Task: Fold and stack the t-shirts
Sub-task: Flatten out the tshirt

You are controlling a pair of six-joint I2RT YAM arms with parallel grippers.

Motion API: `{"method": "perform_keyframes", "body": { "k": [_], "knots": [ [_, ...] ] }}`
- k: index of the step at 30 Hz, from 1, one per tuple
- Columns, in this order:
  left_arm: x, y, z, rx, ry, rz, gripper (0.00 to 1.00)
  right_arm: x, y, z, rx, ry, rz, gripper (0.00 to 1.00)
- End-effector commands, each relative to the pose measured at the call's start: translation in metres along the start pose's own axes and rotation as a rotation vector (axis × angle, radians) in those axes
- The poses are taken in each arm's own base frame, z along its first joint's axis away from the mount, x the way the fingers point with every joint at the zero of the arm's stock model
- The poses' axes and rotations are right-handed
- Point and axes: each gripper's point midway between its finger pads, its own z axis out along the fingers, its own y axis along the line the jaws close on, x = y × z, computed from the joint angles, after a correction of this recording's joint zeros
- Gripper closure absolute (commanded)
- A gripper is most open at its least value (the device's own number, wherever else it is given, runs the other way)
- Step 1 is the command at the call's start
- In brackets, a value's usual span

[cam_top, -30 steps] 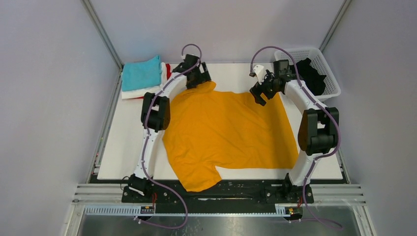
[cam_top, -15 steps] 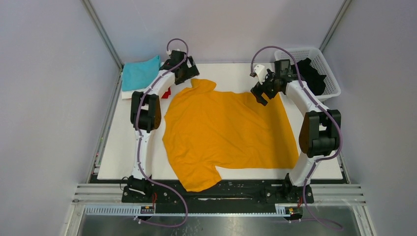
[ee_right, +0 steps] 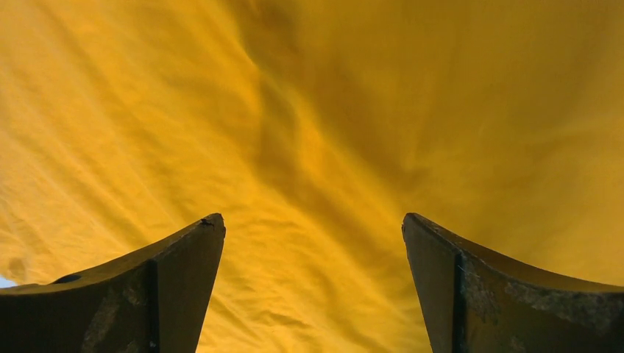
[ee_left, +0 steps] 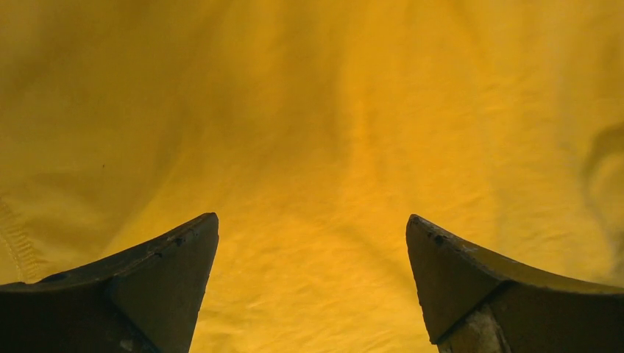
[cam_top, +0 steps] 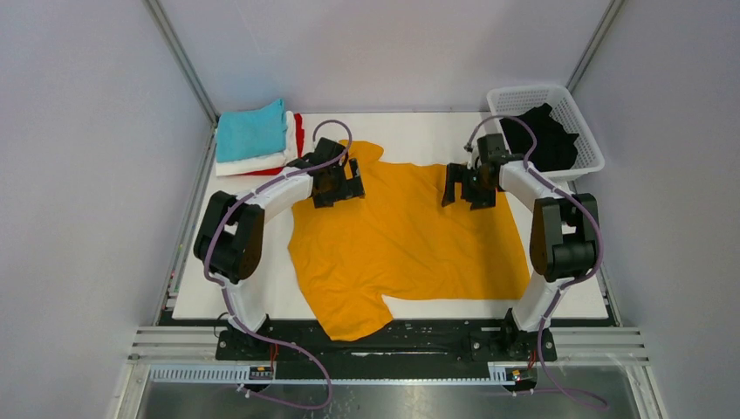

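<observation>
Left gripper: your left gripper (cam_top: 339, 185) is down low over the far left part of the shirt, just beside the far sleeve, jaws spread wide and gripping nothing.
Right gripper: your right gripper (cam_top: 467, 188) is low over the far right part of the same shirt, also wide open, with only cloth showing between its fingers (ee_right: 169, 272).
Contact: from the wrist views you can't tell whether the tips touch the cloth.
Shirt in play: the mustard-orange soft cloth t-shirt (cam_top: 410, 244) lies spread out across the middle of the white table (cam_top: 218, 262), with its near sleeve spilling over the near edge.
Stack: far left corner, the teal folded t-shirt (cam_top: 251, 131) is on top, the white folded t-shirt (cam_top: 262, 161) under it, and the red t-shirt (cam_top: 299, 131) peeks out beside them.
Basket: the white plastic lattice basket (cam_top: 532, 90) at the far right holds the crumpled black t-shirt (cam_top: 550, 140).
</observation>
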Motion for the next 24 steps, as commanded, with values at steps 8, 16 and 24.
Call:
{"method": "perform_keyframes", "body": {
  "k": [8, 16, 24],
  "knots": [
    [0.016, 0.037, 0.063, -0.101, 0.158, -0.119, 0.01, 0.011, 0.013, 0.040, -0.016, 0.059, 0.350, 0.01],
    [-0.024, 0.055, 0.087, -0.120, 0.193, -0.195, 0.01, -0.021, 0.015, 0.070, -0.029, 0.055, 0.416, 0.01],
    [-0.073, 0.045, 0.107, -0.050, 0.160, -0.199, 0.01, -0.066, 0.008, 0.087, 0.007, 0.025, 0.398, 0.01]
  ]
}}
